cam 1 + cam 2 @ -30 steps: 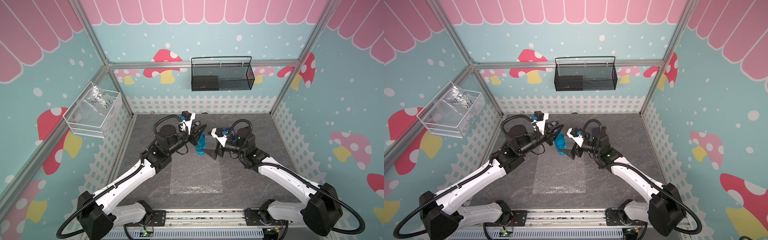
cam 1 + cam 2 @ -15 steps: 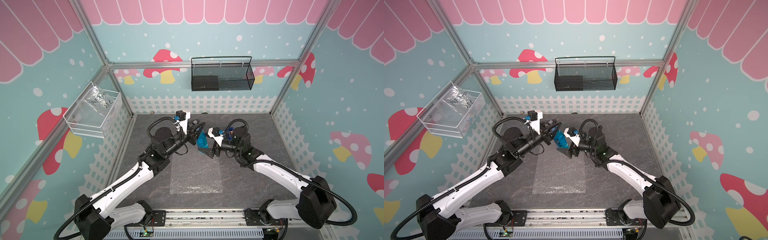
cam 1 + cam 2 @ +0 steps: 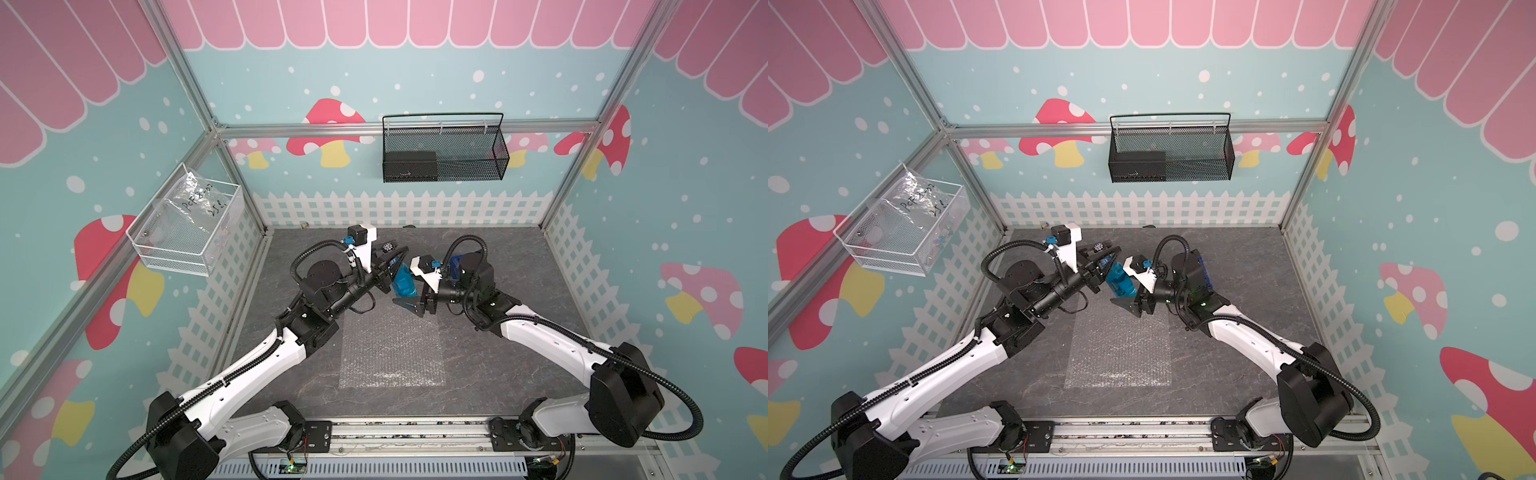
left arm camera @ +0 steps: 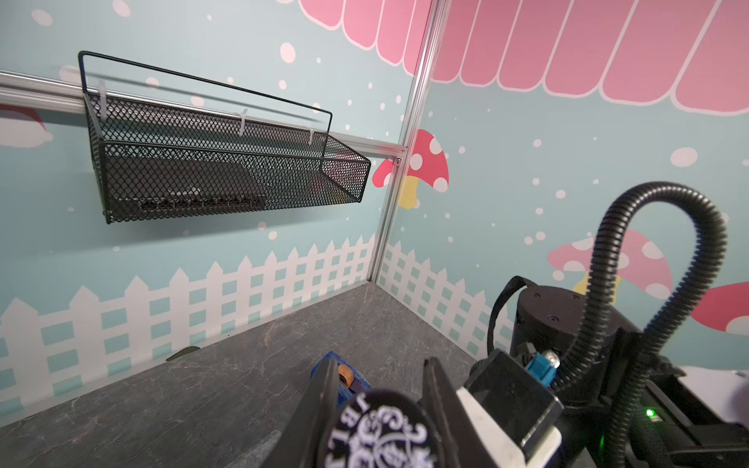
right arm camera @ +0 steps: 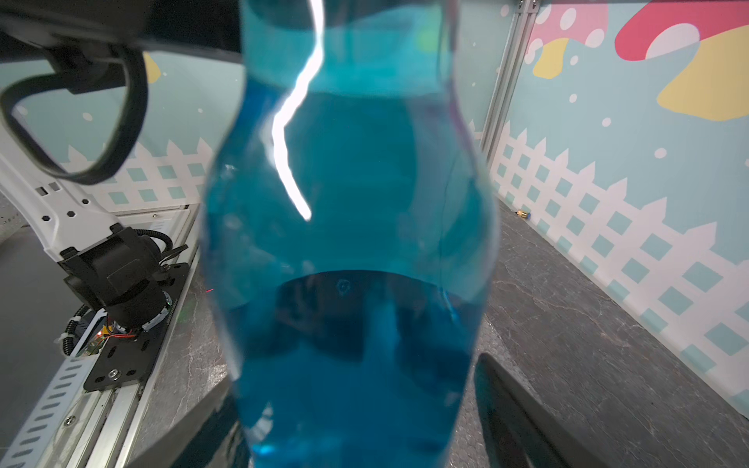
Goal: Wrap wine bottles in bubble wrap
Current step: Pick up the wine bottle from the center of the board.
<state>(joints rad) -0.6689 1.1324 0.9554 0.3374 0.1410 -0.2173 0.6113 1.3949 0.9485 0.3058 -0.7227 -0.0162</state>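
The translucent blue wine bottle [image 3: 404, 282] [image 3: 1119, 282] hangs above the far edge of the bubble wrap [image 3: 392, 353] [image 3: 1119, 353], a clear sheet lying flat on the grey table. My left gripper [image 3: 399, 255] [image 4: 381, 366] is shut on the bottle's top; its black cap [image 4: 383, 429] with white lettering sits between the fingers. My right gripper [image 3: 405, 293] [image 5: 354, 372] is open with its fingers on either side of the bottle's lower body [image 5: 348, 243]. One finger [image 5: 514, 413] stands apart from the glass.
A dark-blue tape dispenser [image 4: 344, 377] [image 3: 455, 264] with an orange roll sits on the table behind the right arm. A black mesh basket [image 3: 444, 153] hangs on the back wall. A white wire basket [image 3: 187, 224] holding a plastic bag hangs at the left.
My right gripper has moved left and now has its fingers around the bottle's lower body, and they have narrowed. The left gripper has kept hold of the bottle, shifting it slightly.
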